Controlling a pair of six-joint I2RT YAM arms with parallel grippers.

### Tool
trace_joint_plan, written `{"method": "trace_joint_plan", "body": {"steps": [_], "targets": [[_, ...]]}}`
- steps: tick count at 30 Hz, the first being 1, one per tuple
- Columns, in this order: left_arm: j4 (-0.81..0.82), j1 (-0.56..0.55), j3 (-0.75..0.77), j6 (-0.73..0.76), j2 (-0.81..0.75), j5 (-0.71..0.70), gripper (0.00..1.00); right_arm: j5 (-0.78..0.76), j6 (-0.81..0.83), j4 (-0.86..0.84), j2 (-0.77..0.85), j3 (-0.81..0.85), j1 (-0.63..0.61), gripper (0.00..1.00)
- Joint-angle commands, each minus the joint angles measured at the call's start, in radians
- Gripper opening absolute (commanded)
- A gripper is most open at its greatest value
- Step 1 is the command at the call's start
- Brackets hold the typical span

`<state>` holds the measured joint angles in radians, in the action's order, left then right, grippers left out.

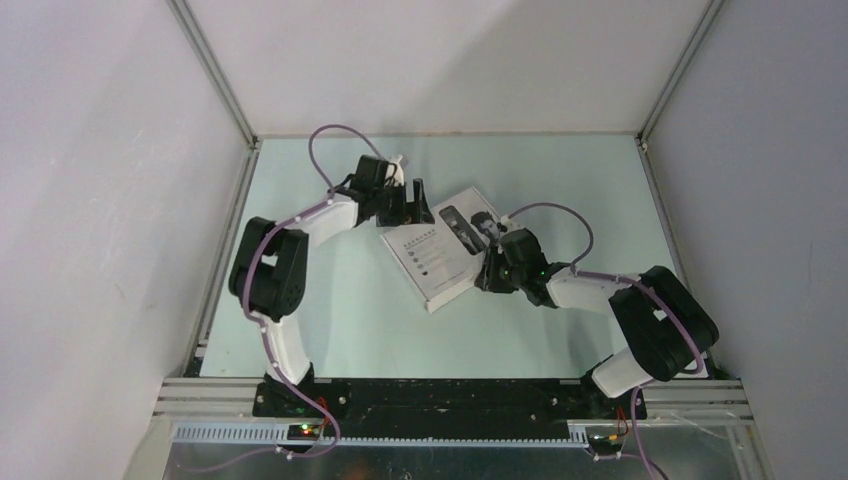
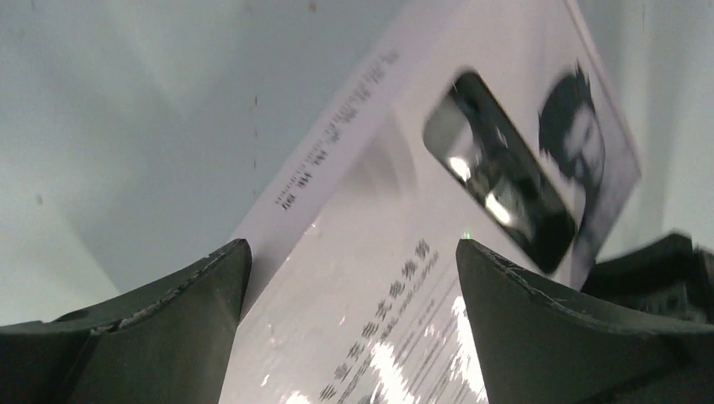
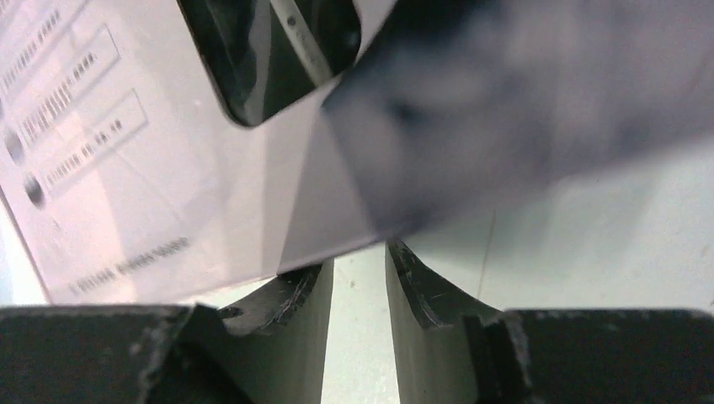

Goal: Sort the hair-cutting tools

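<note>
We recorded one white box [image 2: 370,194], printed with a man's face [image 2: 581,139] and black lettering, on the pale counter [image 2: 126,126], framed by the wide-spread fingers of the left hand [image 2: 351,246].

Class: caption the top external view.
Left end effector and right end effector flank a white printed cardboard box on pale green table.

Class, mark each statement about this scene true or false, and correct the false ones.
1. The white box sits between the two grippers. True.
2. The left gripper is shut. False: its jaws stand wide open, facing the box.
3. A man's face is printed on the box. True.
4. The box is plain, with no writing. False: printed text runs across its top.
5. The right gripper has its fingers closer together than the left's. True.
</note>
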<state>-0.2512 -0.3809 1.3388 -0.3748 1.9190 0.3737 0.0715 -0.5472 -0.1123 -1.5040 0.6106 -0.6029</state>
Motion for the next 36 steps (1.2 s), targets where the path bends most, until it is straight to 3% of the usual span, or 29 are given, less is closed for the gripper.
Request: {"method": "trace_joint_plan", "body": {"steps": [1, 5, 11, 17, 26, 36], "targets": [[0.049, -0.048, -0.169, -0.15, -0.149, 0.132, 0.93, -0.018, 0.025, -0.144, -0.054, 0.081, 0.053, 0.35], [0.107, -0.066, -0.356, -0.217, -0.273, 0.14, 0.92, 0.019, 0.053, -0.139, -0.084, 0.141, 0.086, 0.36], [0.077, -0.053, -0.476, -0.219, -0.475, -0.03, 0.92, 0.04, 0.085, 0.011, 0.013, 0.12, 0.125, 0.36], [0.114, -0.043, -0.483, -0.246, -0.441, -0.023, 0.93, 0.055, 0.088, 0.055, 0.095, 0.01, 0.082, 0.36], [0.183, -0.047, -0.573, -0.331, -0.438, -0.007, 0.93, 0.018, 0.021, 0.027, 0.094, -0.096, -0.02, 0.35], [0.271, -0.106, -0.675, -0.405, -0.502, -0.017, 0.92, 0.156, -0.034, -0.105, 0.063, -0.112, -0.099, 0.33]]}}
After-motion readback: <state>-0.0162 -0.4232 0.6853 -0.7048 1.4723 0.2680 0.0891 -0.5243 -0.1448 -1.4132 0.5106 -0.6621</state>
